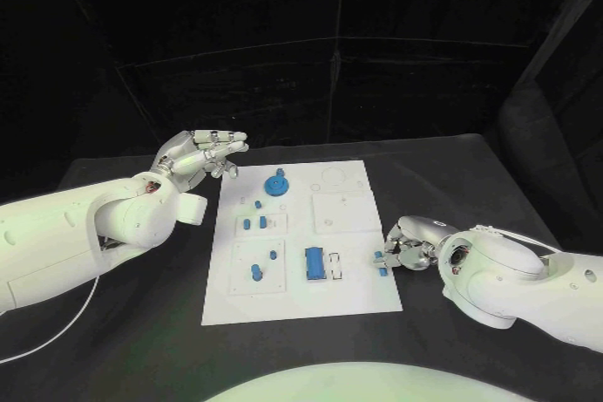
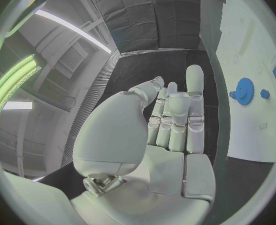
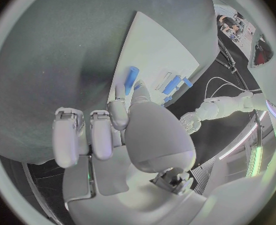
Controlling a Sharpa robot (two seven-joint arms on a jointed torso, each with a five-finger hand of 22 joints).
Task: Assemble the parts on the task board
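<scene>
The white task board (image 1: 296,289) lies flat in the middle of the black table. On it are a blue gear (image 1: 276,186), a blue rectangular block (image 1: 313,261) and several smaller blue pieces (image 1: 255,221). My right hand (image 1: 406,245) sits at the board's right edge and reaches for a small blue part (image 1: 380,261) with thumb and a finger; the right wrist view shows that part (image 3: 131,78) at the fingertips over the board (image 3: 157,45). My left hand (image 1: 201,154) hovers off the board's far left corner, fingers apart and holding nothing. From the left wrist, its palm (image 2: 157,135) is bare, with the gear (image 2: 244,91) beyond.
Black table (image 1: 452,171) surrounds the board, with bare room to the right and far side. A white cable (image 1: 50,337) runs along the table at the near left. Black curtains close off the back.
</scene>
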